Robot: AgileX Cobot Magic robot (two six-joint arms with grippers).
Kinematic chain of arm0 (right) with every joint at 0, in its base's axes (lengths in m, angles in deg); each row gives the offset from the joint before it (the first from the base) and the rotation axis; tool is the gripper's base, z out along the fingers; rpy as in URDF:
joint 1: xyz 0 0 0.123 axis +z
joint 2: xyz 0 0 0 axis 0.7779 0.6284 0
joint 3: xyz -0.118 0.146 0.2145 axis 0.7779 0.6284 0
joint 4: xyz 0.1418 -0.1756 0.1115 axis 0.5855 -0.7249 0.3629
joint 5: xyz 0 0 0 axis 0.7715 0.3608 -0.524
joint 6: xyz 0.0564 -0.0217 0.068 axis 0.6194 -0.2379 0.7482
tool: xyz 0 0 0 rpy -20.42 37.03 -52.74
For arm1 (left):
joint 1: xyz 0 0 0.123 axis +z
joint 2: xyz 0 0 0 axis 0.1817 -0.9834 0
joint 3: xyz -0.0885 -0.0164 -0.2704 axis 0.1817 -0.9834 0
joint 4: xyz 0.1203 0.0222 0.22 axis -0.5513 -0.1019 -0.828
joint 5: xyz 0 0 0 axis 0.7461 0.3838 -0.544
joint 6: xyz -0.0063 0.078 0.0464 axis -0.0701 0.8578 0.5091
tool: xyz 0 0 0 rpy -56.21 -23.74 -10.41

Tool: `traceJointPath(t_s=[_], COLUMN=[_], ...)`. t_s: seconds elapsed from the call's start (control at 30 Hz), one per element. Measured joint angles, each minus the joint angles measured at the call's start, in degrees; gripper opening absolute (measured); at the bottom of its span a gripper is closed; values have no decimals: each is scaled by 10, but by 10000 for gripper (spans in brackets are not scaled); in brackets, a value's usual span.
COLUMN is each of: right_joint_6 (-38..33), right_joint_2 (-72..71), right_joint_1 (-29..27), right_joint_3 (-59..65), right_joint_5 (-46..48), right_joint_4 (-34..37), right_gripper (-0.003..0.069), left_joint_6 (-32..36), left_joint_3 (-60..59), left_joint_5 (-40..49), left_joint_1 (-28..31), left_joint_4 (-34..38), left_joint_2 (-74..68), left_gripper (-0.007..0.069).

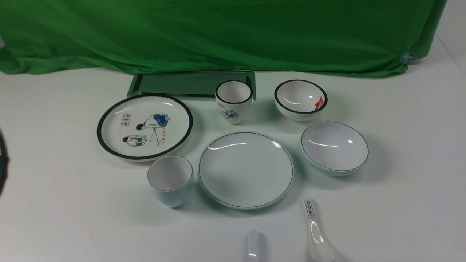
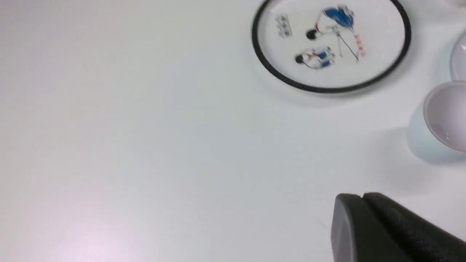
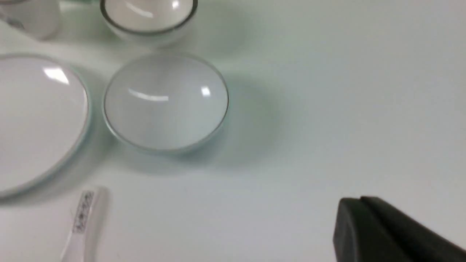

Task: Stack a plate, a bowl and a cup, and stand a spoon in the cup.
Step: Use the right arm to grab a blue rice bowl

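Observation:
The plain plate (image 1: 245, 169) lies at the table's middle. The plain bowl (image 1: 334, 147) stands right of it and the plain cup (image 1: 170, 180) left of it, both upright and empty. The plain spoon (image 1: 255, 245) lies at the near edge, only its handle end showing. My left gripper (image 2: 362, 198) is shut and empty above bare table, with the cup (image 2: 442, 120) beside it. My right gripper (image 3: 360, 202) is shut and empty above bare table, to the right of the bowl (image 3: 165, 100) and plate (image 3: 36, 120). Neither gripper's fingers show in the front view.
A cartoon plate (image 1: 144, 125), a bicycle cup (image 1: 233, 101) and a black-rimmed bowl (image 1: 300, 99) stand behind the plain ware. A spoon with printed marks (image 1: 315, 233) lies near the plain spoon. A green tray (image 1: 193, 84) and green cloth are at the back.

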Motion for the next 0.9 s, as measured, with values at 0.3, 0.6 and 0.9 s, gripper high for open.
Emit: traceJointPath(t_s=[0.3, 0.6, 0.9], right_joint_6=[-46, -31, -9], right_joint_2=[208, 414, 549], right_joint_1=[55, 60, 60], right_joint_3=[-126, -261, -319], right_joint_5=[107, 39, -8], right_joint_4=[1, 3, 20], right_gripper=[43, 445, 440], left_joint_6=[54, 56, 69], left_joint_3=[82, 207, 214], left_joint_5=[38, 65, 48], left_joint_1=[-123, -223, -237], left_joint_4=[70, 59, 54], left_joint_2=[-167, -331, -363], left_gripper=[-28, -28, -28])
